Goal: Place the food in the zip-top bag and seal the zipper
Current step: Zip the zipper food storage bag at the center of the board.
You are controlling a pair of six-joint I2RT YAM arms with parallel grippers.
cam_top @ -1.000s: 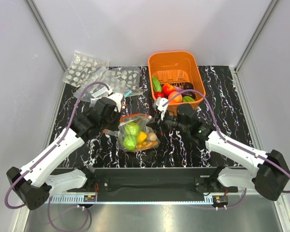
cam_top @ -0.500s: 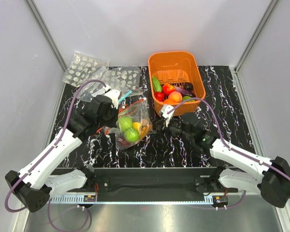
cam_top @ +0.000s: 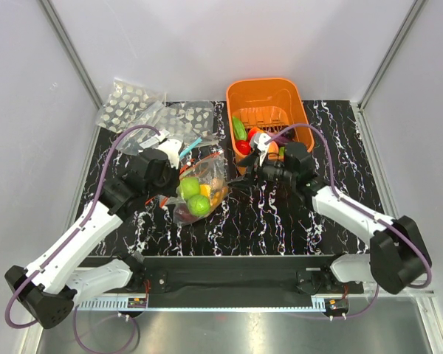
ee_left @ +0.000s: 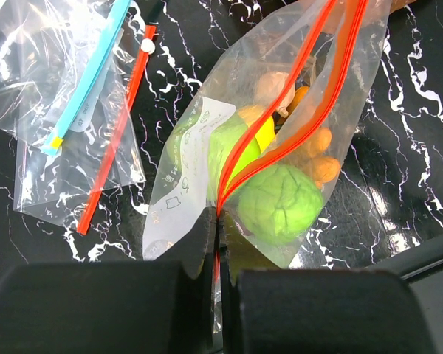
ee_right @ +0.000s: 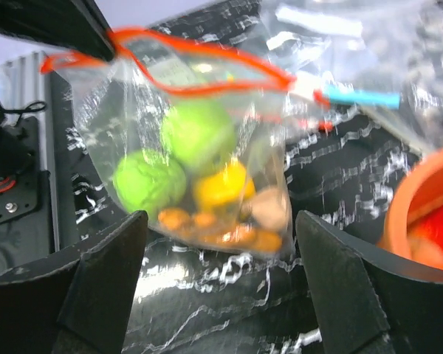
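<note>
Black marbled table point(cam_top: 280, 214). Left of centre, my left claw point(ee_left: 215, 221) is clamped tight on the zipper point(ee_left: 280, 140) of the zip-top bag point(cam_top: 196, 188), which holds food point(ee_left: 280, 203) at frame centre. Right of centre, my right claw point(cam_top: 266, 150) gapes wide, gripping nothing, beside the orange basket point(cam_top: 269, 92).

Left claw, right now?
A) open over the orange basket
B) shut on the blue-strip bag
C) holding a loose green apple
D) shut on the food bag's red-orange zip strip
D: in the left wrist view the left claw is pinched shut on the zipper at the corner of the zip-top bag, and the green apple sits inside the bag.
</note>
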